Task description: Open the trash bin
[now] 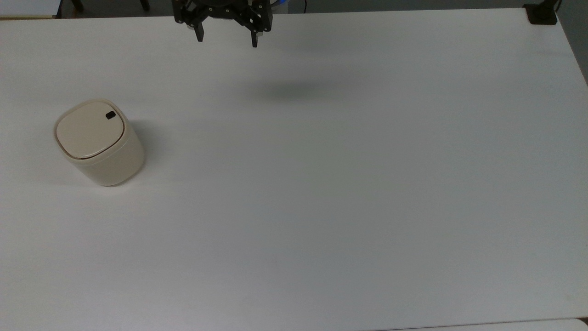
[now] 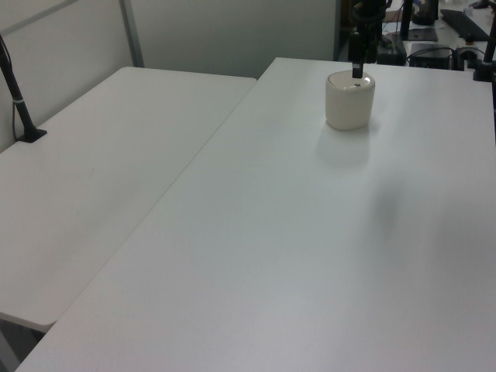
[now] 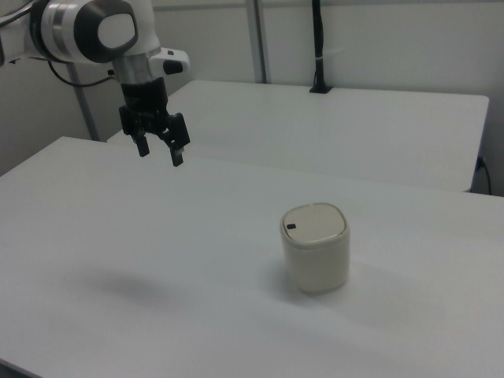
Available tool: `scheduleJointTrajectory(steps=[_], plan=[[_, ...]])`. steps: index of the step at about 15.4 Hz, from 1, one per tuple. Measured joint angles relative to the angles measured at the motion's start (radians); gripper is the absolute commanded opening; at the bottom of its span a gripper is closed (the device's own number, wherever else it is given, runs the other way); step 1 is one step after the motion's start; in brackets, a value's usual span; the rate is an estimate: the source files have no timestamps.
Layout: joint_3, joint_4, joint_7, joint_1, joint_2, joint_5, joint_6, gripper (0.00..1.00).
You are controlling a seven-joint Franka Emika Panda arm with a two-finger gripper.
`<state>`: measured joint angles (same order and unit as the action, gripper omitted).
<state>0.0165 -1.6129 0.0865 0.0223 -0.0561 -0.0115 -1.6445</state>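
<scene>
Lab: white tables, robot arm

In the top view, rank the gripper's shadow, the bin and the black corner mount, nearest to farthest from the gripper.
1. Shadow, just below-right of the gripper.
2. Bin, top view's left.
3. Black mount, top view's far right corner.

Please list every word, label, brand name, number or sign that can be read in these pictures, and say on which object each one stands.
There is no readable text.
The trash bin is plain cream, with only a black button and no lettering.
The table and the end effector carry no legible marking.
</scene>
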Motion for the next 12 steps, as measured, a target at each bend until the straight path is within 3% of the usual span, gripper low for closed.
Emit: scheduleJointTrajectory(steps=[8, 10, 12], plan=[[0.013, 0.0, -0.046, -0.02, 0.01, 0.0, 0.0, 1.0], [0.013, 0.0, -0.049, -0.021, 0.01, 0.0, 0.0, 0.76], [0.013, 0.0, -0.061, -0.024, 0.01, 0.0, 0.0, 0.45]])
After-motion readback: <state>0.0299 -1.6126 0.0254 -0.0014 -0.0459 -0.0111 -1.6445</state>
